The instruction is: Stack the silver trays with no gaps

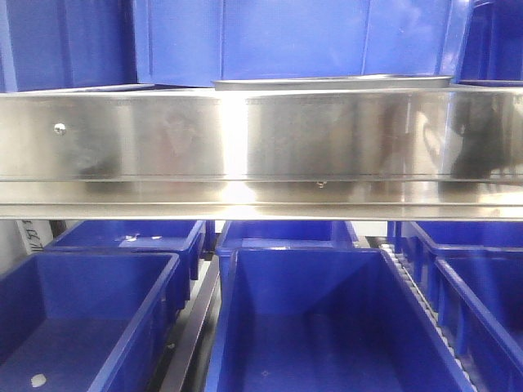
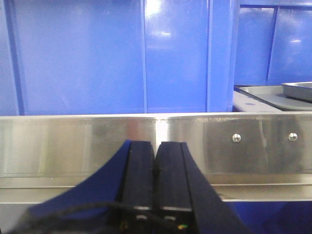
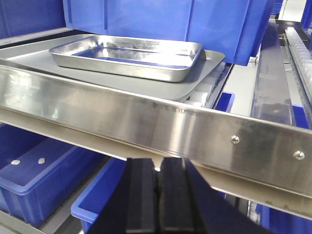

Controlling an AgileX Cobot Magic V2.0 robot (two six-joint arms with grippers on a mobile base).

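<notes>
Trays sat nested behind the rail, a smaller shiny one inside a wider grey one, both in front of a blue bin. From the front only a thin edge showed above the rail. Left gripper and right gripper hung below the rail, jaws pressed together, holding nothing; their bases were cut off.

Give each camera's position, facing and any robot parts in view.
Exterior front: level with the steel shelf rail, facing blue bins; no robot parts.
Left wrist: behind the shut left gripper, facing rail and bin wall.
Right wrist: above the rail behind the shut right gripper, looking slightly down at the silver trays.
All share the rail.
</notes>
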